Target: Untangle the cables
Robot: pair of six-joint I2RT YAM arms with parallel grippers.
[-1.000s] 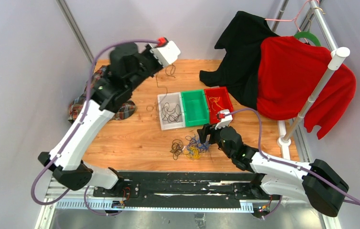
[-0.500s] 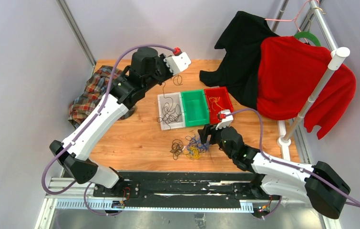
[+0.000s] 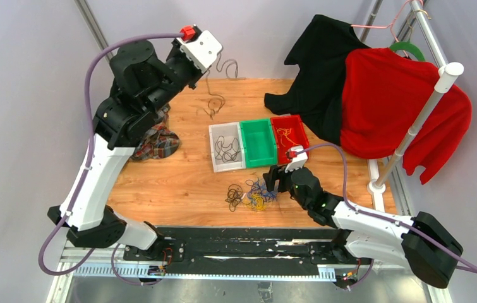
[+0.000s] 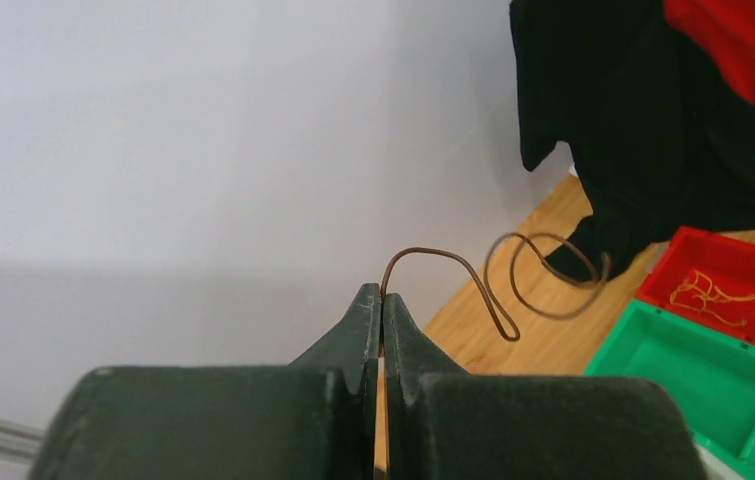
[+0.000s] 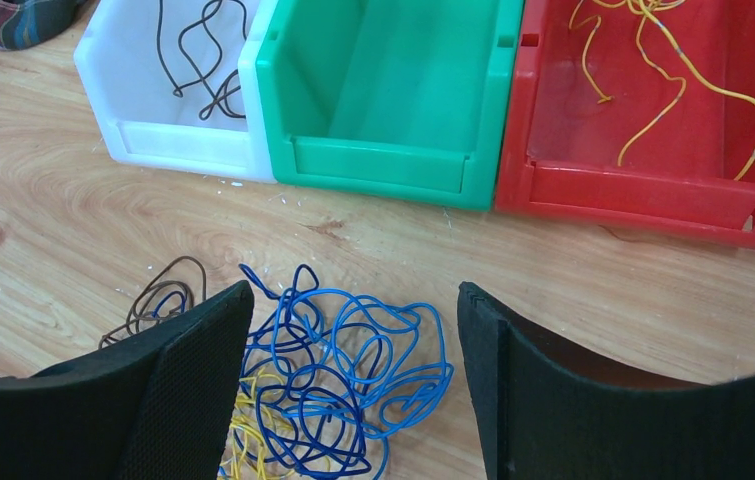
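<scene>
The cables are a clump of blue, yellow and dark brown wire loops (image 3: 251, 194) on the wooden table, near the front. In the right wrist view the blue loops (image 5: 353, 370) lie between and below my fingers, with yellow loops (image 5: 238, 430) and brown loops (image 5: 158, 295) to the left. My right gripper (image 5: 353, 295) is open and empty just above the clump (image 3: 274, 180). My left gripper (image 4: 381, 300) is shut on one dark brown cable (image 4: 453, 265). It is raised high at the back left (image 3: 212, 63), and the cable dangles below it (image 3: 213, 101).
Three bins stand side by side: white (image 3: 213, 136) holding dark cables, green (image 3: 258, 142) with nothing in it, red (image 3: 300, 129) holding yellow cables. A plaid cloth (image 3: 156, 142) lies at the left. Black (image 3: 321, 69) and red (image 3: 393, 101) garments hang on a rack at the right.
My left arm rose higher at the back left, with the dark brown cable still dangling from the gripper. The right arm has not moved.
</scene>
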